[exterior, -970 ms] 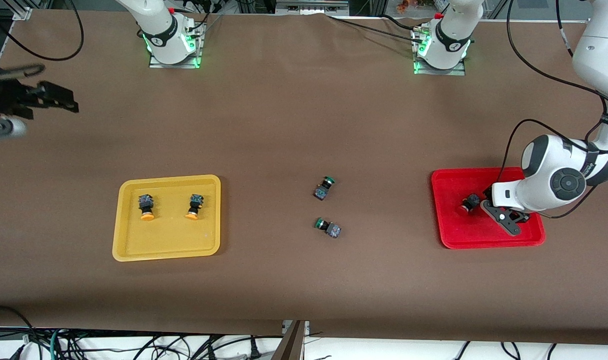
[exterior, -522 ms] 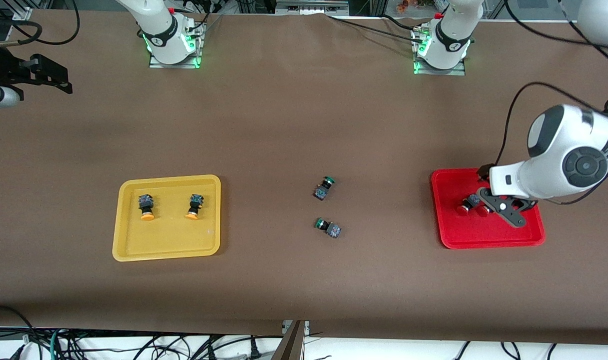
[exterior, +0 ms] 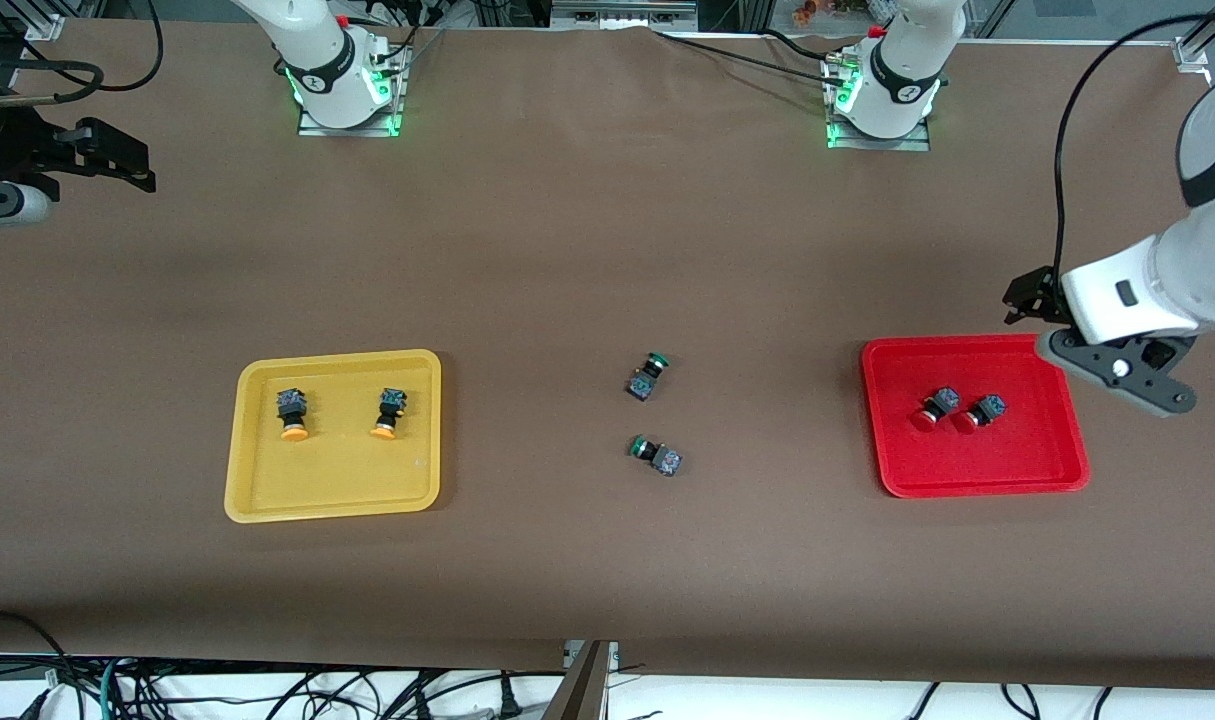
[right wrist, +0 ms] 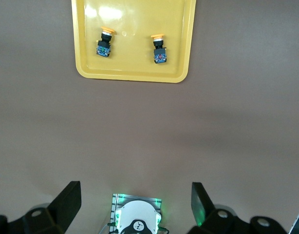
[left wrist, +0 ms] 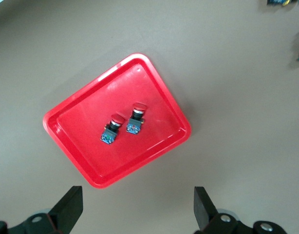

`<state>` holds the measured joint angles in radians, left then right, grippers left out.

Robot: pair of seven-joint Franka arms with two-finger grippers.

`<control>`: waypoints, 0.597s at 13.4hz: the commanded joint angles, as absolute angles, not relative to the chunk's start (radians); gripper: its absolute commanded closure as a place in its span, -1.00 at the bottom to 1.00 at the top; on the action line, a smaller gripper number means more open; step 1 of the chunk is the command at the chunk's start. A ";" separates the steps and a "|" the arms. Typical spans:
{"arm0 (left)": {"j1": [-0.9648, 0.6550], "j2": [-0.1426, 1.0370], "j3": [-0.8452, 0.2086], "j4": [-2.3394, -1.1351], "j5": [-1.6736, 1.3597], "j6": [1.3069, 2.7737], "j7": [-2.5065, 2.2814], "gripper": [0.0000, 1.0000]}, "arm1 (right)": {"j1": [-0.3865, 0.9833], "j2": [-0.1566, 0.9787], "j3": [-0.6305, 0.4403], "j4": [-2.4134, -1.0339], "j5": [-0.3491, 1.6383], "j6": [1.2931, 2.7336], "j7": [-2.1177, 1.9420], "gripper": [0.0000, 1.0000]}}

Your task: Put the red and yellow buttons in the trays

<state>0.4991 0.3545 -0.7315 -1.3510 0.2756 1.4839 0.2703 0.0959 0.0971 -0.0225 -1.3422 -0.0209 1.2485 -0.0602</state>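
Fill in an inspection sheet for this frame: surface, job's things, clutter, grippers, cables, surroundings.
Surface: brown table, flat, nothing spilled.
Job's things: two red buttons lie side by side in the red tray; two yellow buttons lie apart in the yellow tray.
Clutter: two green buttons on their sides on the bare table between the trays.
Grippers: left gripper open and empty, over the red tray's edge at the left arm's end; right gripper open and empty, at the right arm's end of the table.
Cables: black cable looping to the left arm; more along the table's edges.
Surroundings: arm bases lit green.
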 commanded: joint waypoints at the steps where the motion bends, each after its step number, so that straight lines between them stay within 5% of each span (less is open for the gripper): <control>1: 0.231 0.171 -0.354 -1.431 0.119 1.476 0.198 -1.00 | 0.090 0.087 -0.006 -1.361 -0.040 1.261 -0.048 -1.00; 3: 0.082 0.071 -0.156 -1.556 0.077 1.541 0.108 -1.00 | 0.091 0.094 -0.006 -1.355 -0.040 1.261 -0.048 -1.00; 6: 0.072 -0.076 -0.091 -1.817 -0.011 1.747 0.040 -1.00 | 0.089 0.094 -0.008 -1.353 -0.041 1.261 -0.048 -1.00; 8: 0.064 -0.077 -0.091 -1.816 -0.012 1.747 0.031 -1.00 | 0.089 0.095 -0.008 -1.353 -0.041 1.261 -0.046 -1.00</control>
